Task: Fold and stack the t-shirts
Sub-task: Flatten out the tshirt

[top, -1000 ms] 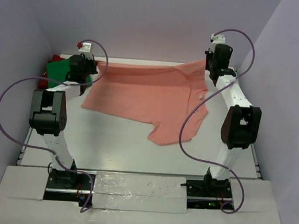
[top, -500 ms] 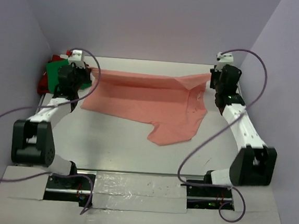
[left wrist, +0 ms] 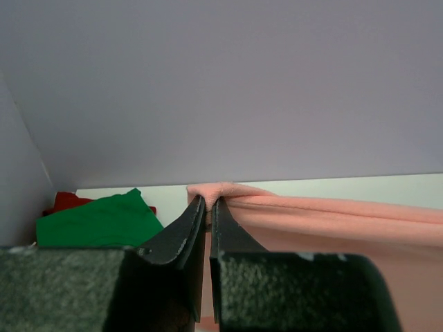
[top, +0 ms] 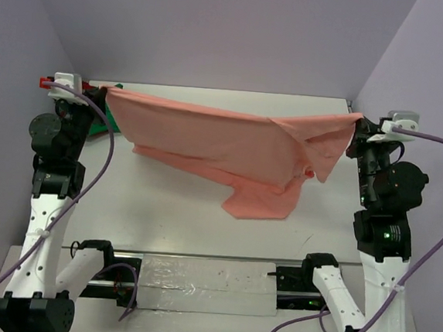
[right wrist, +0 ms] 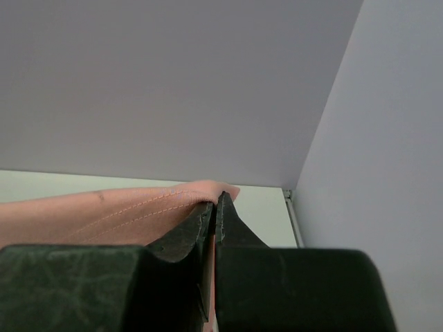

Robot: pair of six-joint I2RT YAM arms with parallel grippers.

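The salmon-pink t-shirt (top: pixel 216 138) hangs stretched between both arms, raised above the table, its lower part draping down onto the surface. My left gripper (top: pixel 104 90) is shut on its left top corner (left wrist: pixel 211 190). At the other end my right gripper (top: pixel 356 120) is shut on the right top corner (right wrist: pixel 208 190). A green t-shirt (left wrist: pixel 97 221) lies folded at the far left with a red t-shirt (left wrist: pixel 66 201) under it; in the top view only a sliver of green (top: pixel 98 129) shows behind the left arm.
The white table (top: pixel 170 216) is walled by lilac panels at the back and both sides. A taped strip (top: pixel 208 277) runs along the near edge between the arm bases. Purple cables loop off both arms.
Both arms have risen and spread outward, lifting the pink shirt's top edge off the table and pulling it taut. Each gripper stayed shut on its corner.
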